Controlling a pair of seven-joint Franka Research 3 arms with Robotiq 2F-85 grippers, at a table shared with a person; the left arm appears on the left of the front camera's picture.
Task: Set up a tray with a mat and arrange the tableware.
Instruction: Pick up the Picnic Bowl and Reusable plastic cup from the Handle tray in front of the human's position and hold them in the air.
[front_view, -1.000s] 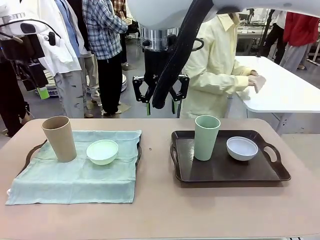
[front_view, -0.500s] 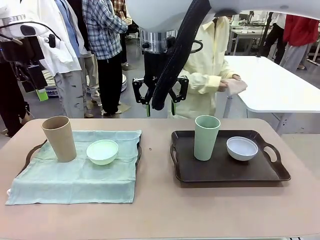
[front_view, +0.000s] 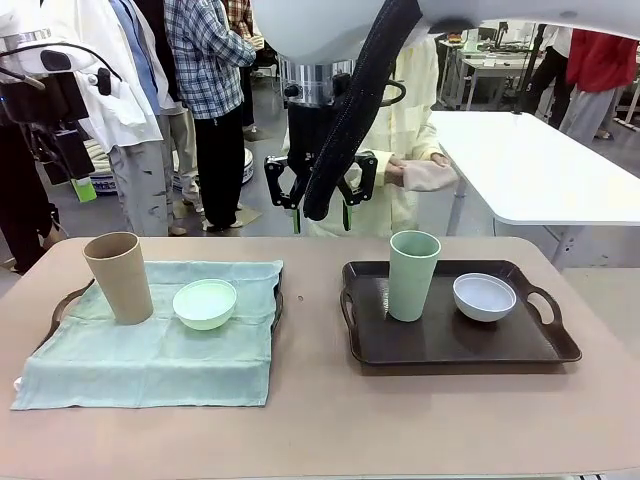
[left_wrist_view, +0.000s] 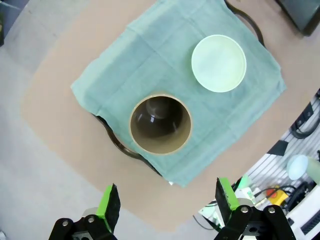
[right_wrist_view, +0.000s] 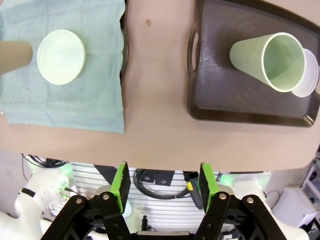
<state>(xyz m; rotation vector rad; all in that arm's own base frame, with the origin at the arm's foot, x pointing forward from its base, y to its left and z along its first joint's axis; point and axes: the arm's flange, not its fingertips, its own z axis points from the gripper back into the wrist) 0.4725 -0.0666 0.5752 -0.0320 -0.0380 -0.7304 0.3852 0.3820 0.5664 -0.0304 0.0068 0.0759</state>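
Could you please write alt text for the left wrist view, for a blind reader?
From above, a tan tumbler stands upright on a green mat draped over a dark tray, with a mint green bowl apart from it on the same mat. The left claw hangs open and empty above the table.

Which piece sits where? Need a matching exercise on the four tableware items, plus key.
Things:
1. tan tumbler
2. mint green bowl
3. sage green tumbler
4. pale blue-white bowl

Places:
a. dark tray, near its right handle
b. green mat, left part
c. dark tray, left part
d. green mat, toward the table's middle

Pairs: 1-b, 2-d, 3-c, 4-a
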